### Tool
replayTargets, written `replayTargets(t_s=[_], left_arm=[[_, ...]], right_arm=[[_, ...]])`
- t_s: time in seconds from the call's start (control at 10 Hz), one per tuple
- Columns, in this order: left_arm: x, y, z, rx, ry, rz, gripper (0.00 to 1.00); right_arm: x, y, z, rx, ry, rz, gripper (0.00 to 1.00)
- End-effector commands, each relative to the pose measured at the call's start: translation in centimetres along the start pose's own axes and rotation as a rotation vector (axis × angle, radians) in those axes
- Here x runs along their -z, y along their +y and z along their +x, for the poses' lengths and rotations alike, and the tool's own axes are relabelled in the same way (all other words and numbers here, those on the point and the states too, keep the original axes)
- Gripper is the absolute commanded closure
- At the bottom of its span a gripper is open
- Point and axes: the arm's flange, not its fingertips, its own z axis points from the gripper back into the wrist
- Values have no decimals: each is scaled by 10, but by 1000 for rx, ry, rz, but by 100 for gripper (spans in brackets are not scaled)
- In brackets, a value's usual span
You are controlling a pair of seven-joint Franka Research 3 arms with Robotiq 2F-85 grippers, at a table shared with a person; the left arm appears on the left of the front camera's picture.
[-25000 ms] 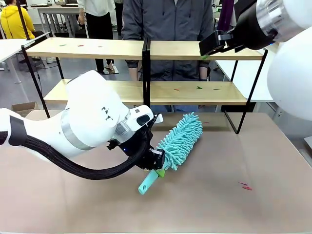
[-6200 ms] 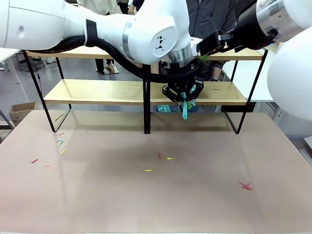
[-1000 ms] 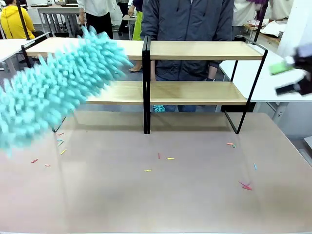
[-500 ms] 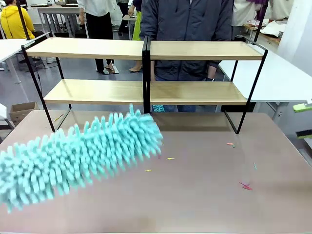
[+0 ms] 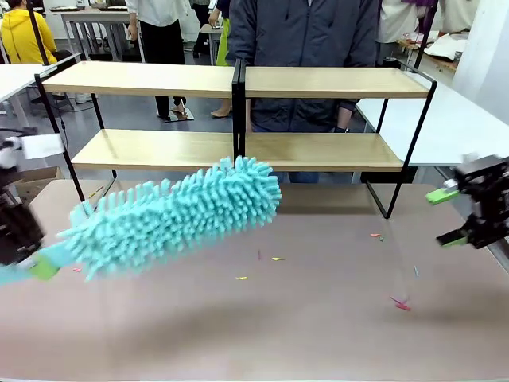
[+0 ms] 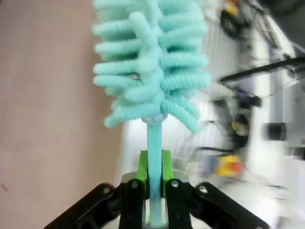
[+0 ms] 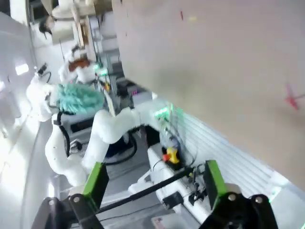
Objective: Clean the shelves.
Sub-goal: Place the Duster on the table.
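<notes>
The shelves (image 5: 318,151), a two-tier rack of light wooden boards on a black frame, stand at the far side of the table; their boards look bare. A fluffy teal duster (image 5: 175,215) hangs slanted over the table's left half, in front of the lower shelf. My left gripper (image 5: 36,267) at the left edge is shut on its teal handle (image 6: 153,143), with the duster head (image 6: 150,62) rising beyond the jaws. My right gripper (image 5: 445,216) hovers at the right edge, open and holding nothing, its green pads (image 7: 95,183) wide apart.
Small coloured scraps (image 5: 402,303) lie scattered on the brown table (image 5: 318,334), more near the middle (image 5: 274,259) and right. A person (image 5: 302,40) stands behind the shelves. A white table (image 5: 413,119) sits at the back right.
The duster has swung from high on the left down over the table and now sits slanted, with my left gripper showing at the left edge. My right gripper has come further into view on the right.
</notes>
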Motion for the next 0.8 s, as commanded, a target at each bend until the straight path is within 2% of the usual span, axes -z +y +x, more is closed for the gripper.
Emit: replayTargets(t_s=[0.0,0.1,0.2,0.3,0.4,0.7], left_arm=[[27,42,12,91,82,444,87],[34,64,22,99,214,470,87],[43,90,23,76,360,525,87],[45,114,18,-19,403,585,87],[15,62,41,179,227,423,87],[15,62,41,179,227,423,87]], right_arm=[[7,-22,20,101,44,109,0],[19,-32,23,159,62,160,0],[15,-13,8,54,50,34,0],[15,-13,8,54,50,34,0],[15,-13,8,54,50,34,0],[15,-13,8,54,50,34,0]])
